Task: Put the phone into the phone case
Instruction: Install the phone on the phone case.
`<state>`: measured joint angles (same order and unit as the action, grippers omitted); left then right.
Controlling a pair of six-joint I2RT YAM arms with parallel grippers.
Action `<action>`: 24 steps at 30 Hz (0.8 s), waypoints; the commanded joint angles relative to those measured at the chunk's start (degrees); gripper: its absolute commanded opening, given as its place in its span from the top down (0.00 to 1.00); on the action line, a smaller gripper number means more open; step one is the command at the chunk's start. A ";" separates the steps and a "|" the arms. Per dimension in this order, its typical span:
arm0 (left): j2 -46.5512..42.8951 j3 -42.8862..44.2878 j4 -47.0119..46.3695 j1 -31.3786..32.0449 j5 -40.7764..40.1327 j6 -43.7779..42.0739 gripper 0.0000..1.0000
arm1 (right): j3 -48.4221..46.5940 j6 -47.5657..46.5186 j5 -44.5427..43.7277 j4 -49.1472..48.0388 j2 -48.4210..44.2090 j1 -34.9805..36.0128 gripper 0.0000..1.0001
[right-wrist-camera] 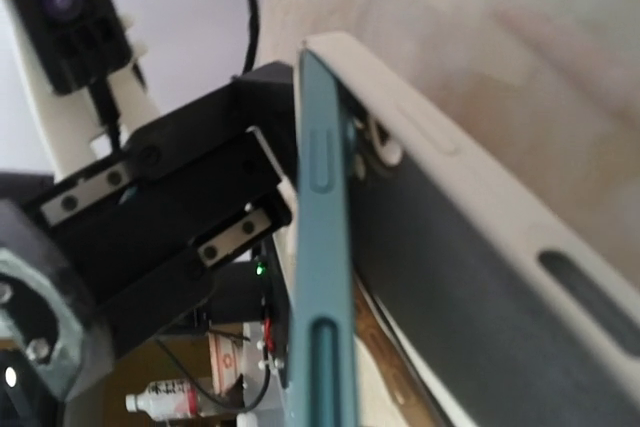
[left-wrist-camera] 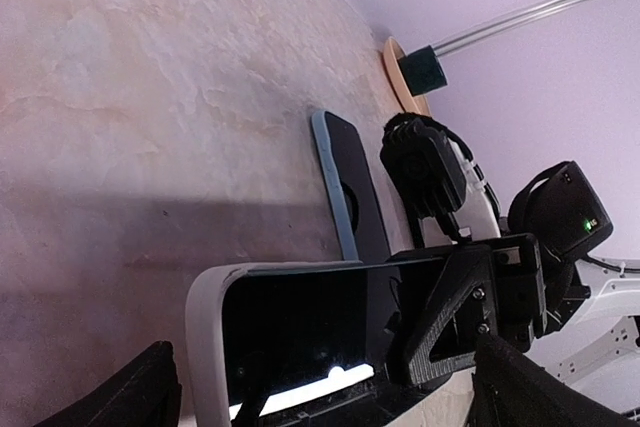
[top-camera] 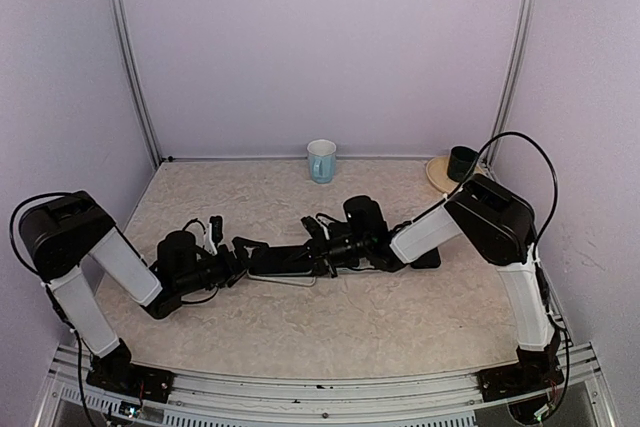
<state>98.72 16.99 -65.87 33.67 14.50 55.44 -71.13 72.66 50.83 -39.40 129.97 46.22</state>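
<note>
At the table's (top-camera: 350, 332) middle the phone (right-wrist-camera: 318, 277) is only partly seated in the white case (right-wrist-camera: 480, 182), one edge lifted, and with the left gripper (left-wrist-camera: 330, 402) spread wide around it and the right gripper (top-camera: 322, 247) clenched, the case it holds could be shoved aside when pressed.

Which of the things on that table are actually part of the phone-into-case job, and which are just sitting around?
Part of the job:
- phone, dark screen up
- white phone case beneath it

Just lying about:
- pale mug at the back
- dark green cup on a tan plate
- flat dark slab with a blue-grey edge, too unclear to name
</note>
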 commanded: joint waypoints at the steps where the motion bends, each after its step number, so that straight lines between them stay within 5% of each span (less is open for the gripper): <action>1: -1.82 0.99 -0.31 -0.36 5.92 -2.37 0.01 | 1.88 -4.69 2.75 -5.12 -5.25 -0.27 1.00; 10: -4.77 1.37 -2.77 0.44 11.78 -3.73 0.04 | 5.02 -7.83 4.29 -5.94 -6.99 -0.26 1.00; 24: -4.68 3.29 -3.19 3.30 15.89 -4.11 0.22 | 6.47 -10.67 5.24 -7.35 -8.33 0.08 1.00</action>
<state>94.98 18.11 -66.08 35.40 26.17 52.45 -64.82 63.59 55.07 -43.42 124.11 46.00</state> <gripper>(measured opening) 0.813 0.054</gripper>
